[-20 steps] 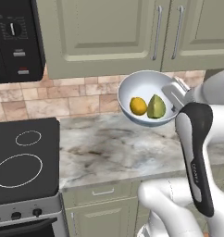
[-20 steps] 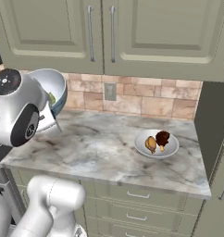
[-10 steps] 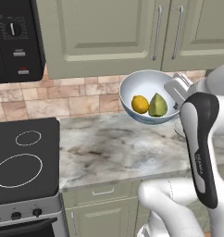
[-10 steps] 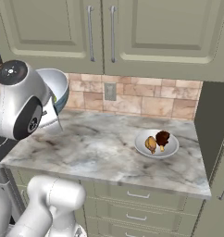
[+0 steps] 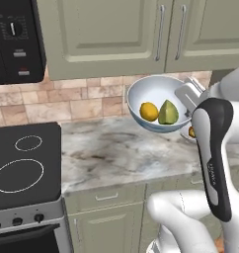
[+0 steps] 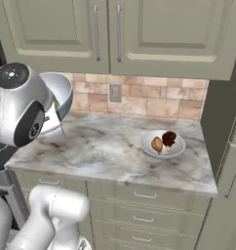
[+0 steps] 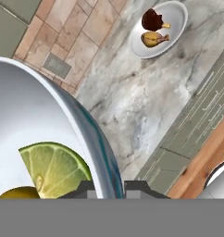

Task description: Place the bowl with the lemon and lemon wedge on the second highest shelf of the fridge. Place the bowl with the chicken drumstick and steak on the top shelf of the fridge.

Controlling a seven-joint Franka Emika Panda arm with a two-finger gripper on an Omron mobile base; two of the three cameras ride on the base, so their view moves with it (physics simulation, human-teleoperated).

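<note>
Bowl with the lemon and lemon wedge (image 5: 158, 108) hangs in the air above the counter (image 5: 116, 153), held up by the gripper (image 5: 190, 94) at its right rim. In the hand view the two finger tips sit one on each side of the rim, squeezing the wall of the bowl between them.

The left base view looks down into the bowl. It is deep, round and white inside. The lemon (image 5: 149, 111) is small, round and yellow-orange. The lemon wedge (image 5: 168, 112) is yellow-green and pointed, and it lies just beside the lemon on the right. The right base view shows the outside of the bowl, pale blue and grey, peeking out behind the arm's big round joint. The hand view shows the cut face of the wedge up close, and the blue edge of the bowl.

The right base view and the hand view also show the shallow white bowl (image 6: 163, 143) resting on the counter, well apart from the held one. In it are the chicken drumstick (image 6: 157, 144) and the dark steak (image 6: 169, 138), touching each other.

The counter is grey marble. Behind it is a wall of tan tiles (image 6: 139, 100), with green cabinets (image 6: 110, 34) above. A black stove top (image 5: 22, 165) sits to the left.
</note>
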